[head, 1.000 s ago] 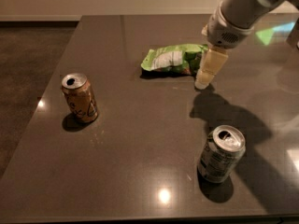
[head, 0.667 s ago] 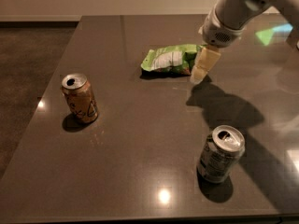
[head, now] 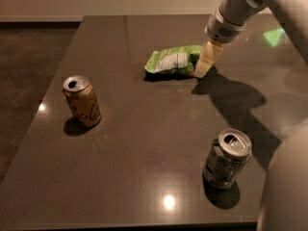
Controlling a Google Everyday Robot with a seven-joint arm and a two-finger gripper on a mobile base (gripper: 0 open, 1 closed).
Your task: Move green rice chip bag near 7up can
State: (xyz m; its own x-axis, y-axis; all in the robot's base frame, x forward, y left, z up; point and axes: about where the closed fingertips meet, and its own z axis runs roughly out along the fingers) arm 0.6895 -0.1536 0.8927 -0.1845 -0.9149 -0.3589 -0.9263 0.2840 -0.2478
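Camera view of a tabletop: the green rice chip bag (head: 171, 61) lies flat toward the far side of a dark, glossy table (head: 144, 143), its white label panel facing up and its length running left to right. The gripper (head: 202, 68), a pale cream tip at the end of the robot's grey arm (head: 240, 6), is down at the bag's right end, touching it or just beside it. Whether the gripper is open or closed, or has any hold on the bag, cannot be told from this angle. The arm reaches in from the upper right corner and casts a broad shadow (head: 231, 97) on the table to the right of the bag. The 7up can (head: 226, 159) stands upright near the front right of the table, well apart from the bag, its silver top and white text panel showing. An orange-gold can (head: 82, 101) with dark markings stands upright on the left side, well apart from both. A blurred pale part of the robot (head: 286, 186) fills the lower right corner. Dark floor (head: 24, 71) lies to the left of the table.
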